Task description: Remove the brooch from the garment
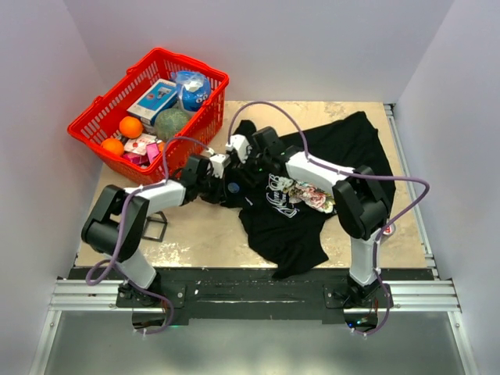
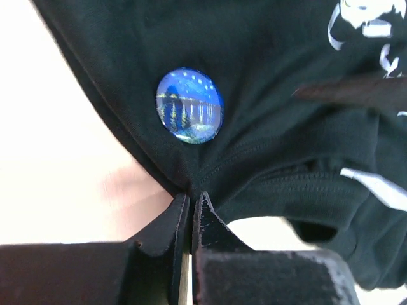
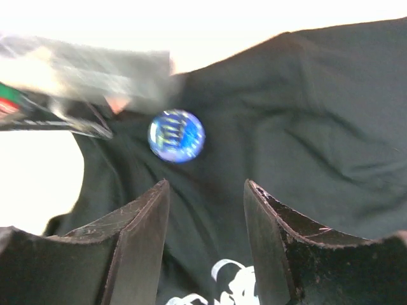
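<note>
The garment [image 1: 293, 230], a black T-shirt with a floral print, lies crumpled on the table. The brooch [image 1: 233, 186], a small round blue pin, sits on its raised left part. In the left wrist view the brooch [image 2: 189, 105] is just above my left gripper [image 2: 191, 198], which is shut on the shirt's hem [image 2: 286, 82]. My left gripper [image 1: 219, 184] is beside the pin in the top view. My right gripper [image 3: 206, 187] is open over the cloth [image 3: 305, 114], with the brooch [image 3: 176, 136] just ahead of its left fingertip. It shows in the top view [image 1: 248, 166] too.
A red basket [image 1: 191, 64] stands at the back left with a blue-and-white round container [image 1: 191, 90], a box [image 1: 152, 100], oranges [image 1: 130, 126] and a grey-green ball [image 1: 172, 123]. The left arm [image 3: 95, 70] shows blurred beyond the brooch in the right wrist view.
</note>
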`<state>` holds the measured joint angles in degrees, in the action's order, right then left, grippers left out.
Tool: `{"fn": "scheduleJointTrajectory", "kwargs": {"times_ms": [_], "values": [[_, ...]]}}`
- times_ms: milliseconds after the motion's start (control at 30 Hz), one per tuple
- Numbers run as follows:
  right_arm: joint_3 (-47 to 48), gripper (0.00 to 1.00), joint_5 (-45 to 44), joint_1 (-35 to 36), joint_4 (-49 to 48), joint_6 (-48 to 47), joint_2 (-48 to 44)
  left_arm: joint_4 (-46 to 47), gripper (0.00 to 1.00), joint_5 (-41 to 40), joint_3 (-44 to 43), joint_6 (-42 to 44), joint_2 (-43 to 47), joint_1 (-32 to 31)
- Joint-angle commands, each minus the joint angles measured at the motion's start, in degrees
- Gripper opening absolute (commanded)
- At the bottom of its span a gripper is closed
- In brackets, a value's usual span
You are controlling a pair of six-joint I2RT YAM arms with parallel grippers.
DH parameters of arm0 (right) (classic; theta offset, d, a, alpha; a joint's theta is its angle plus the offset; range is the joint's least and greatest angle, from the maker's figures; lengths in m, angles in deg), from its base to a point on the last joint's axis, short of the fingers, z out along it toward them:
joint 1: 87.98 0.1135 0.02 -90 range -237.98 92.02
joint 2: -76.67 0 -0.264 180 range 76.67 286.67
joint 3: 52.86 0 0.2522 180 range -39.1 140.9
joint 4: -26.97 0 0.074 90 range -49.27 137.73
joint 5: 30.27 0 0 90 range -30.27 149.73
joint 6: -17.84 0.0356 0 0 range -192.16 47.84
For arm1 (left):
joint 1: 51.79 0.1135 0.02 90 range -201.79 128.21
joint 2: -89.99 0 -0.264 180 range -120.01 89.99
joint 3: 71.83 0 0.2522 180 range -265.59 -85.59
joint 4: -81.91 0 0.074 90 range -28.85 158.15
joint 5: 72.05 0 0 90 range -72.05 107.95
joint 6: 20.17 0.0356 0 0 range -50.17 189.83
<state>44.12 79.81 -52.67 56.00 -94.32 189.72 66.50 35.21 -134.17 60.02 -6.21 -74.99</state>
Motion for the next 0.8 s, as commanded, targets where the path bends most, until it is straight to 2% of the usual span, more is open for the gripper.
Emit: {"fn": "scheduleJointTrajectory", "kwargs": {"times_ms": [0, 133, 167, 267, 400, 533, 767], "values": [[-2.71, 0.54, 0.84, 1.87, -5.07, -0.78, -3.1, -1.33, 0.14, 0.93, 4.27, 3.21, 4.7, 1.4], [-4.9, 0.56, 2.33, 2.57, -7.79, -0.79, -3.37, -4.58, 0.32, 1.11, 4.54, 3.04, 7.42, 4.12], [-4.91, 0.56, 2.6, 2.83, -9.01, -0.87, -3.02, -5.11, 0.43, 1.2, 4.54, 2.77, 7.78, 4.74], [-3.59, 0.57, 1.73, 4.33, -9.81, -1.31, -1.01, -5.65, 0.55, 4.27, 4.28, 2.33, 8.93, 7.11], [-3.06, 0.6, -0.21, 6.08, -12.54, 0.43, 0.76, -4.77, 0.6, 8.22, 4.28, 5.58, 9.72, 7.82], [-1.66, 0.63, -0.21, 7.66, -12.72, 1.32, 2.25, -5.47, 0.62, 7.18, 4.46, 7.08, 10.77, 8.34], [-0.08, 0.67, -4.86, 10.39, -13.95, 0.88, 5.42, -9.07, 0.63, 8.49, 4.46, 3.04, 12.0, 14.22]]}}
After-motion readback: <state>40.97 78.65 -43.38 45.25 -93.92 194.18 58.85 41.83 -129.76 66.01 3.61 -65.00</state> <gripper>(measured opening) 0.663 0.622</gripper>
